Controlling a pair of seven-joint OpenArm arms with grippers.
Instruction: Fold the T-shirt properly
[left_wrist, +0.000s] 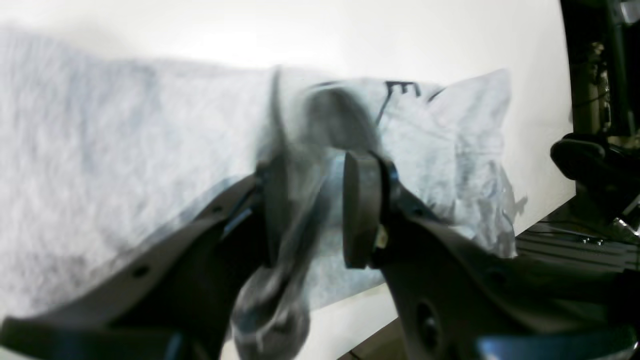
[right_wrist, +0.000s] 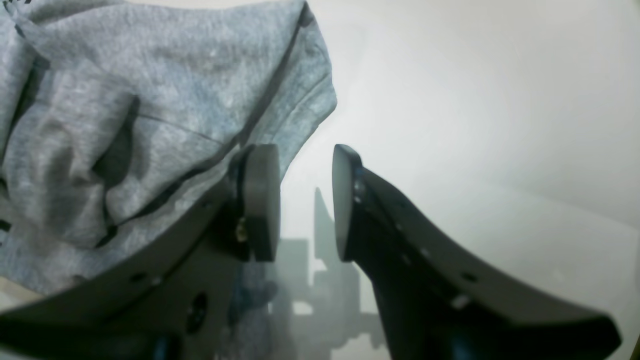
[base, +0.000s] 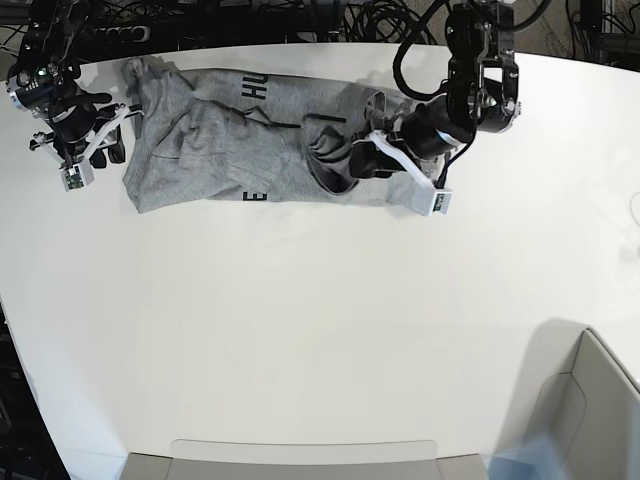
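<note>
The heather-grey T-shirt (base: 220, 130) lies crumpled along the table's far side, with black lettering (base: 255, 90) showing. My left gripper (base: 362, 160) is over the shirt's bunched right end. In the left wrist view its jaws (left_wrist: 315, 205) stand apart, with a blurred dark fold of T-shirt (left_wrist: 125, 165) between them; a black letter (left_wrist: 402, 90) shows beyond. My right gripper (base: 108, 135) sits at the shirt's left edge. In the right wrist view it (right_wrist: 305, 200) is open and empty, with the T-shirt's hem (right_wrist: 150, 100) just behind its left finger (right_wrist: 260, 200).
The white table (base: 320, 320) stretches toward the near side. Black cables (base: 300, 20) crowd the far edge. A grey container (base: 590, 400) stands at the near right corner. The table's edge (left_wrist: 550, 210) runs close to the shirt's end in the left wrist view.
</note>
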